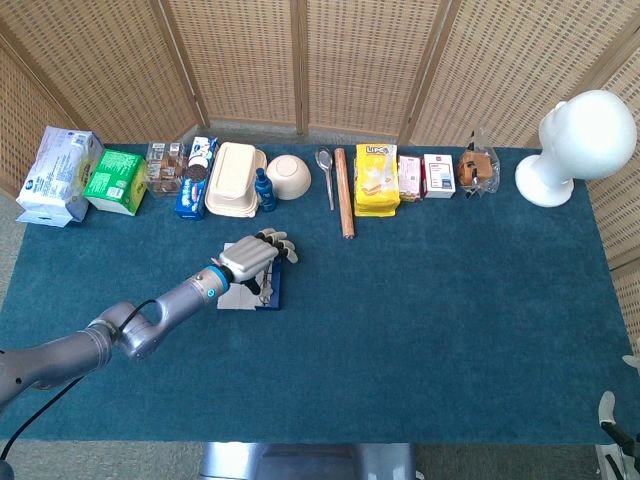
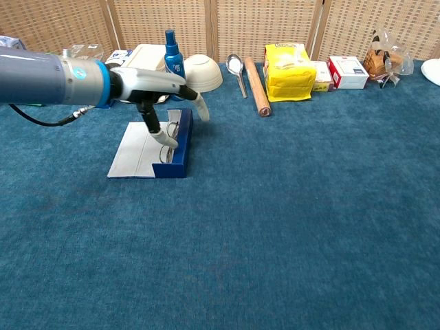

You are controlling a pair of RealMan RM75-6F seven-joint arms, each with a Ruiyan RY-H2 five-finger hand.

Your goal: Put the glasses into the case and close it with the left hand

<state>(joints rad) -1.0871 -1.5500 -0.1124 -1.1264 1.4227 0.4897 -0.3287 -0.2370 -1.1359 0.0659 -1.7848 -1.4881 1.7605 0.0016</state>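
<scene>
Left hand (image 2: 155, 86) hovered palm-down over the open case (image 2: 148, 152), arm reaching in from the left edge of the chest view, forearm roughly level. Fingers (image 2: 200, 108) were spread apart and extended past the far-right side of the case, tips drooping a little; thumb (image 2: 163, 136) pointed down toward the case interior, close to the glasses (image 2: 170, 141), contact unclear. Nothing was gripped in the hand. In the head view the same left hand (image 1: 252, 255) sat above the case (image 1: 262, 296), arm coming from the lower left corner with the elbow bent.

Case lay open on the blue desk (image 2: 289, 220): grey flap flat on the left, dark blue tray upright-walled on the right. Glasses lay inside the blue tray part, under the hand, folded state hard to tell.

Behind the case, along the desk's far edge: blue spray bottle (image 2: 171, 47) just behind the hand, white bowl (image 2: 203, 71) to the right of the bottle, metal spoon (image 2: 236, 69) and wooden rolling pin (image 2: 258, 86) further right of the case, then yellow snack bag (image 2: 287, 71). White mannequin head (image 1: 578, 144) stood well apart from the case, at the far right end of the desk. Green box (image 1: 115, 181) sat far left of the case.

Right hand was barely visible, only a sliver at the head view's bottom right corner (image 1: 615, 432); its fingers' state could not be told.
</scene>
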